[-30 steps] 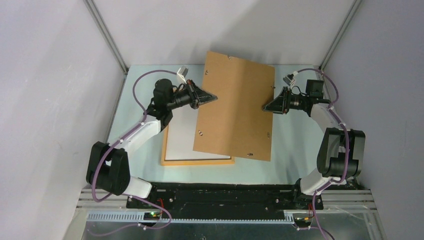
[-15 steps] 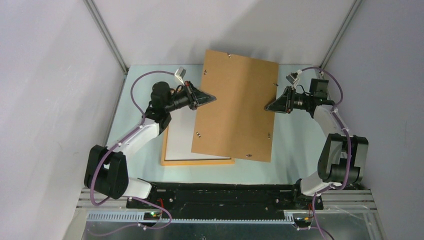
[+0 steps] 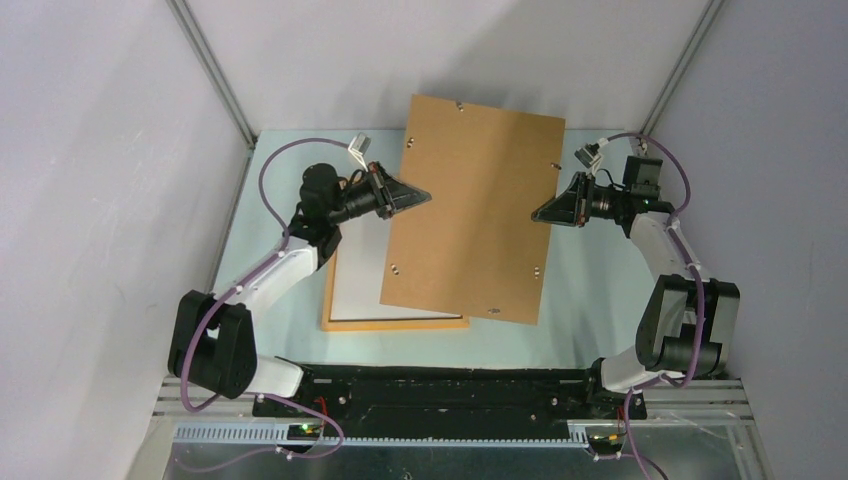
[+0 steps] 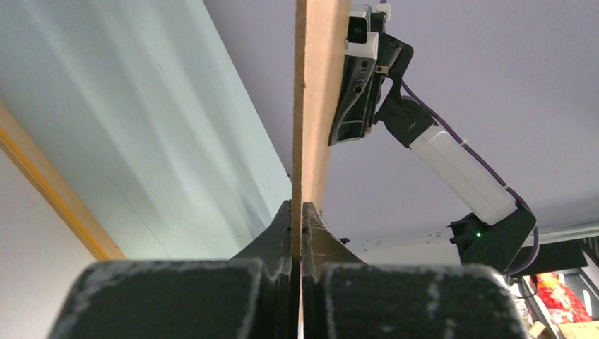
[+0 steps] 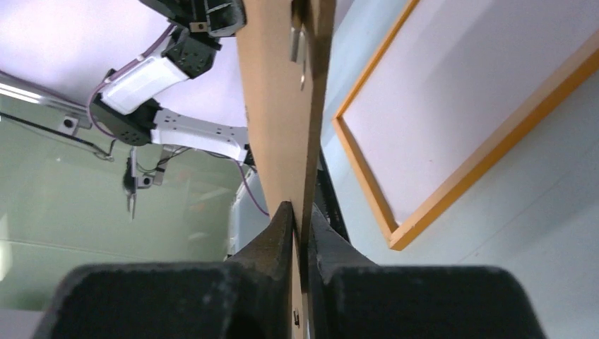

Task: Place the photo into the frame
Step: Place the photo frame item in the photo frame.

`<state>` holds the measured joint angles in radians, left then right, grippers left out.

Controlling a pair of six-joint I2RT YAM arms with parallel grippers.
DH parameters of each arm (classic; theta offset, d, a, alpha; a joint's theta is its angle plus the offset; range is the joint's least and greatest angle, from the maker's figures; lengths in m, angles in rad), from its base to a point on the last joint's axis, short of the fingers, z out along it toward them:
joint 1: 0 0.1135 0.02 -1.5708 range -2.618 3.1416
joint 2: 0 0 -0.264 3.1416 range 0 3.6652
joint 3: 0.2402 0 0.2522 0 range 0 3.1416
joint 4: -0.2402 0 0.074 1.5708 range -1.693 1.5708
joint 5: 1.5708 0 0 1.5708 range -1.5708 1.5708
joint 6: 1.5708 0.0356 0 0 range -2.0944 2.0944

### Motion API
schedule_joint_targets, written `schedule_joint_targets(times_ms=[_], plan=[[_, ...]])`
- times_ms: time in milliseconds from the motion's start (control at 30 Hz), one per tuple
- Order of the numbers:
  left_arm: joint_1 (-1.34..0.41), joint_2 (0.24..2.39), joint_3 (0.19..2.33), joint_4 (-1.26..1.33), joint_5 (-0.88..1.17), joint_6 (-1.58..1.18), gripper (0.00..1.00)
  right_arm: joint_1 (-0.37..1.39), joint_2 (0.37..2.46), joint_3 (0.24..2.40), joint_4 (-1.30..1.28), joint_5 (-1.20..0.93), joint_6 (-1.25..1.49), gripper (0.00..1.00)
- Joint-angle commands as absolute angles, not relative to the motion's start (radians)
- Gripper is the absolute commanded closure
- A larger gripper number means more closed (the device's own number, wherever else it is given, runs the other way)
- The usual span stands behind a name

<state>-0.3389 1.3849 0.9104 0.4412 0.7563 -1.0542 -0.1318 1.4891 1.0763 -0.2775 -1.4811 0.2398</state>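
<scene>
While both arms are carrying the brown backing board (image 3: 470, 205) above the table (image 3: 585, 295), I am checking the top view first. My left gripper (image 3: 425, 195) is clenching one long edge and my right gripper (image 3: 537, 213) is clenching the opposite one, so the board is hanging between them. Below the left gripper, toward its base, the frame (image 3: 395, 323) is lying flat, partly hidden under the board. The white sheet (image 3: 360, 285) inside it may be the photo lying face down; I cannot tell from here.

On the left wrist view, my fingertips are pinching only the thin edge of the board, which is looking matte, stiff and fibrous.

On the right wrist view, the fingers are gripping the same slim edge, just below a small metal tab. The thin light-orange wooden border is showing beyond them on the smooth pale table.

I am judging the step as clearing the board away. Both wrists should be travelling together, so that the shallow grips are not twisting or slipping.
</scene>
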Motion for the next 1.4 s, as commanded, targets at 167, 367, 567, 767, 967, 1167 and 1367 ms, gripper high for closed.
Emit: schedule_joint_targets(times_ms=[167,367,567,767,967,1167,1367], plan=[[-0.298,1.340,0.880,0.339,0.597,-0.893,0.88,-0.135,1.451,1.083,-0.211,-1.568,0.280,1.00],[-0.268,1.306,0.868,0.260,0.550,-0.800,0.51,-0.125,1.484,1.082,-0.216,-1.542,0.307,1.00],[-0.254,1.279,0.874,0.199,0.517,-0.730,0.24,-0.073,1.494,1.082,-0.184,-1.527,0.352,1.00],[-0.209,1.242,0.888,0.149,0.509,-0.687,0.07,-0.034,1.505,1.082,-0.075,-1.468,0.468,1.00],[-0.102,1.212,0.916,0.074,0.544,-0.637,0.01,-0.005,1.568,1.082,0.064,-1.418,0.598,1.00],[0.010,1.180,0.923,0.031,0.589,-0.610,0.00,0.064,1.656,1.083,0.273,-1.395,0.771,1.00],[0.093,1.162,0.951,-0.082,0.591,-0.542,0.00,0.109,1.777,1.082,0.543,-1.382,0.990,1.00]])
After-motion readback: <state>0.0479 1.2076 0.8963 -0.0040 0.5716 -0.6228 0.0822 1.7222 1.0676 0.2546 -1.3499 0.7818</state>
